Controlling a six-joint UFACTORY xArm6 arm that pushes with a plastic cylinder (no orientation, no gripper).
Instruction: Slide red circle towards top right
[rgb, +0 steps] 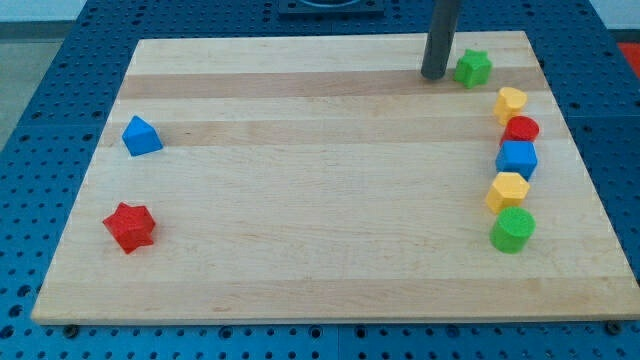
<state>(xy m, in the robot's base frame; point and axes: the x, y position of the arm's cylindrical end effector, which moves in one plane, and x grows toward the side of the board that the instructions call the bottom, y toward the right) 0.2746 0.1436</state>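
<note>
The red circle (521, 129) lies near the board's right edge in a column of blocks, between a yellow block (511, 102) above and a blue block (517, 158) below, touching both. My tip (434, 74) rests on the board near the view's top, just left of a green star (473, 67). The tip is up and to the left of the red circle, well apart from it.
Below the blue block in the column are a yellow hexagon (507, 190) and a green circle (514, 229). A blue triangle-like block (141, 135) and a red star (130, 226) lie at the view's left. The wooden board (320, 200) sits on a blue pegboard table.
</note>
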